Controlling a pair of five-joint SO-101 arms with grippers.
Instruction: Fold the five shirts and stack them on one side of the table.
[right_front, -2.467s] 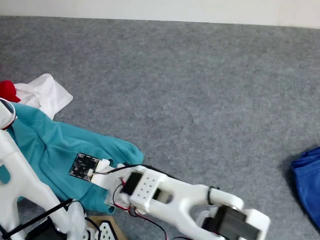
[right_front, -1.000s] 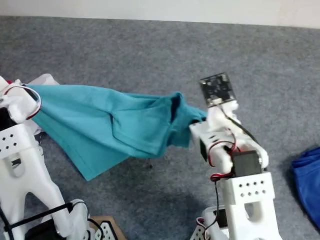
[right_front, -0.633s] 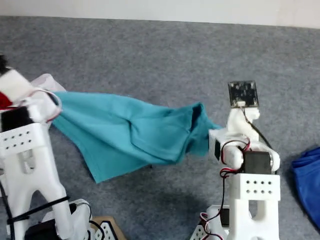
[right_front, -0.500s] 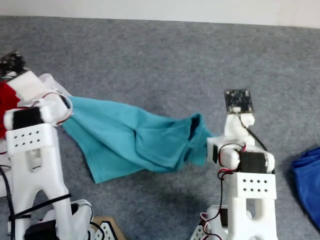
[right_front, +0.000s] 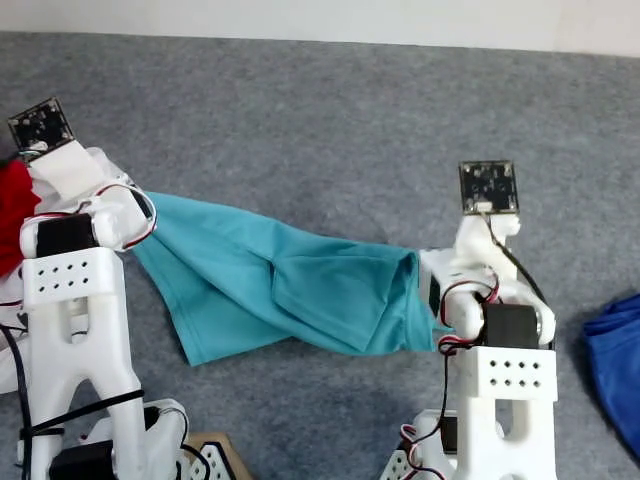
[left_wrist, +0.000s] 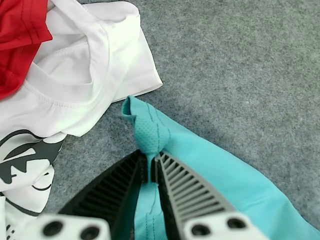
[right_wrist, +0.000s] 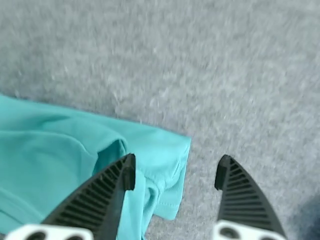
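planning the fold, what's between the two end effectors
The teal shirt lies stretched across the grey carpet between them in the high view, pinched by the left end effector; the right end effector is open over its far edge.

The right hand (right_wrist: 177, 162) has opened and let the teal shirt (right_front: 300, 290) drop.

The teal shirt (right_front: 300, 290) is unfolded and rumpled, stretched in a long band across the grey worktop (right_front: 350, 120), with loose folds bunched through its middle. One end is gathered into a small tuft of fabric, pinched between the closed fingers of the left claw (left_wrist: 150, 167). The other end lies flat with a hemmed corner showing. Just beside the pinched end a white shirt (left_wrist: 75, 90) with a dark print lies crumpled, and a red shirt (left_wrist: 20, 35) overlaps it on the side away from the teal shirt. A blue shirt (right_front: 615, 360) lies well apart, beyond the teal shirt's free end.
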